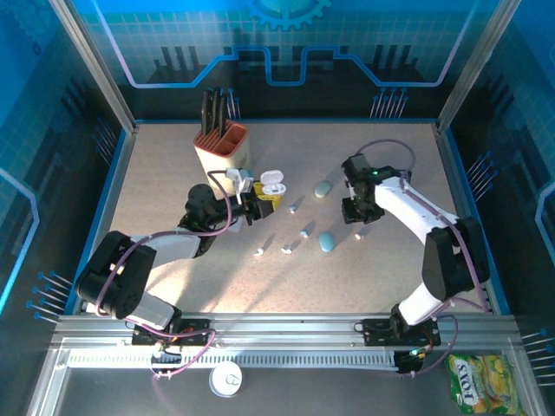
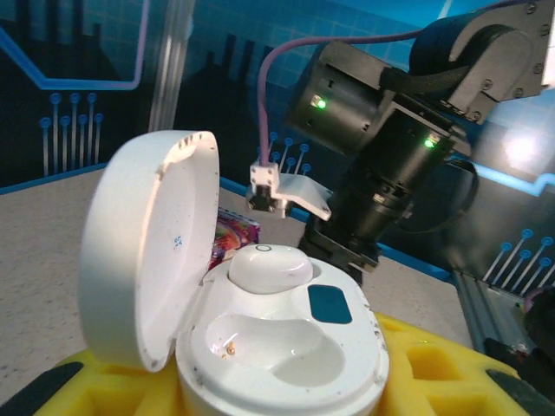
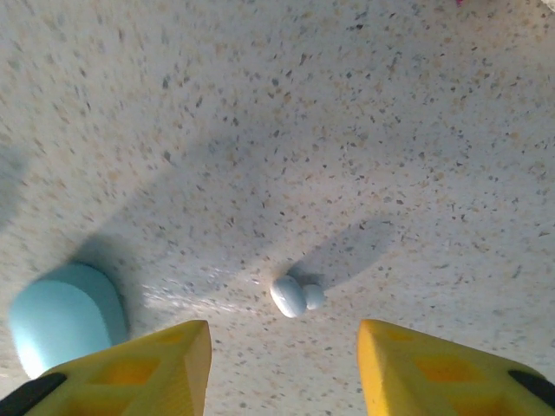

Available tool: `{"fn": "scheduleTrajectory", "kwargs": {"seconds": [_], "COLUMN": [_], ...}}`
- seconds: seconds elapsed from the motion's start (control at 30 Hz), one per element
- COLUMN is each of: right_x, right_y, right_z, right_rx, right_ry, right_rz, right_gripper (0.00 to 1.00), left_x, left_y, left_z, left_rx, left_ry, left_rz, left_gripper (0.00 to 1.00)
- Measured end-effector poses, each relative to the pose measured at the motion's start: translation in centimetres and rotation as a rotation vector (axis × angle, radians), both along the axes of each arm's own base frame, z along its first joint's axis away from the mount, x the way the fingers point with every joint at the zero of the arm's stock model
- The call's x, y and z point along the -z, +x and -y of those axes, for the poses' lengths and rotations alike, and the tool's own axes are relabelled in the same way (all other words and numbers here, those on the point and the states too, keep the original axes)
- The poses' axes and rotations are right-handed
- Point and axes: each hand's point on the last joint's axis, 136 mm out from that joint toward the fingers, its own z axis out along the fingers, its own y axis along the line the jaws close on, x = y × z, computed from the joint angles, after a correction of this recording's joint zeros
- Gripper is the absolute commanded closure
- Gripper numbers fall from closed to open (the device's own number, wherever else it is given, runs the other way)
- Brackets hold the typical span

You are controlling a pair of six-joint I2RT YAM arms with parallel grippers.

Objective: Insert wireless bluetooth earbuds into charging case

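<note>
Left claw [image 2: 277, 394]: clamped on white case [image 2: 286, 347], lid [image 2: 147, 243] raised; seated bud [image 2: 269, 267] in one well. Right claw [image 3: 284, 351]: fingers apart, low over table [image 3: 260, 130]; loose bud [image 3: 293, 295] lies just beyond the gap, touching neither finger. Blue case [image 3: 61, 316] near, left of that bud. Further buds [image 1: 286, 250] scattered mid-table, between the arms.
</note>
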Motion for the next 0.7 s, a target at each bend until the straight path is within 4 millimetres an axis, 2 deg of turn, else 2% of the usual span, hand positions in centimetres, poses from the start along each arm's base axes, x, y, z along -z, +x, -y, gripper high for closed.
{"fn": "scheduleTrajectory", "kwargs": {"seconds": [0.17, 0.33, 0.7], "right_x": [2.5, 4.6, 6.4], "right_y": [-1.4, -2.1, -1.2], "right_z": [-0.6, -0.9, -0.9], "right_rx": [-0.186, -0.289, -0.342], "right_ry": [-0.221, -0.356, -0.487], "right_rz": [-0.108, -0.185, -0.24], "right_gripper": [0.55, 0.57, 0.64], "left_x": [-0.4, -0.9, -2.1], "left_y": [0.8, 0.9, 0.3], "left_z": [-1.2, -1.5, -1.8], "left_rx": [-0.047, -0.061, -0.062], "left_ry": [-0.021, -0.027, -0.037], "left_rz": [0.012, 0.025, 0.055], "left_gripper": [0.69, 0.68, 0.68]}}
